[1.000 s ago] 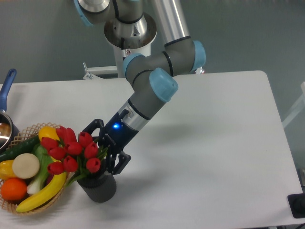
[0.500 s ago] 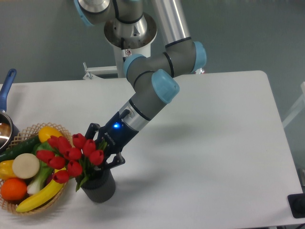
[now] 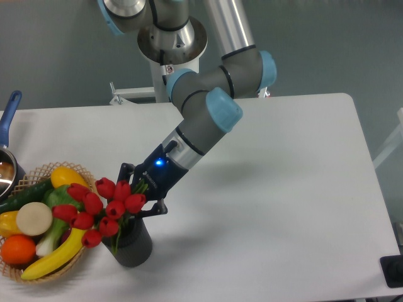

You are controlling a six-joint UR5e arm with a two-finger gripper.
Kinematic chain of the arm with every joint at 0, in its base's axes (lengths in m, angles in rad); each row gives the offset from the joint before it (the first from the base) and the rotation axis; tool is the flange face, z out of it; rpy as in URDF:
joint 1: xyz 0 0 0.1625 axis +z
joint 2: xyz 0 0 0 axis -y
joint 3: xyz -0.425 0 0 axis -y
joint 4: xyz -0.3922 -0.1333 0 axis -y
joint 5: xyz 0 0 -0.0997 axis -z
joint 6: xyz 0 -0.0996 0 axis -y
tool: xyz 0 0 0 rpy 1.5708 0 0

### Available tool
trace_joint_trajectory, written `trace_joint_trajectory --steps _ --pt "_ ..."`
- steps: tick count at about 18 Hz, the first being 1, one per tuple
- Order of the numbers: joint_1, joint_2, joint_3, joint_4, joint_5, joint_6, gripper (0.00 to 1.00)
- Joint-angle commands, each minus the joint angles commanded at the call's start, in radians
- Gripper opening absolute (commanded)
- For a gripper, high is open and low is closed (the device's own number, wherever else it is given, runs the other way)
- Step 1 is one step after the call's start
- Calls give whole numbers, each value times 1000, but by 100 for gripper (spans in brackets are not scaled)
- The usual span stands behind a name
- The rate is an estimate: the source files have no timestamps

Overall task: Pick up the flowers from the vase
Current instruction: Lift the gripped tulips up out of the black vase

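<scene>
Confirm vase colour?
Dark grey, almost black: the vase under the red flowers. Only the fixed camera shows it.

gripper (image 3: 140,196) fingertips: behind the flowers (image 3: 101,207), jaw gap not readable, grip unclear
flower stems: mostly hidden behind the buds and inside the vase (image 3: 133,244)
vase mouth: covered by buds and leaves
basket (image 3: 39,175): left of the vase, cut by left edge
pot (image 3: 7,165): left of the basket, only blue handle and a sliver of the body in frame
arm (image 3: 211,94) upper links: cut by top edge
dark object (image 3: 393,270): far right of the vase, cut by right edge, unidentifiable
</scene>
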Motion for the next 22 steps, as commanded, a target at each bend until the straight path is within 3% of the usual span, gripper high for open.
trace_joint_trajectory --steps 11,22 --pt "54 26 80 0 -87 -239 0" --pt "95 75 94 -2 -157 -388 0"
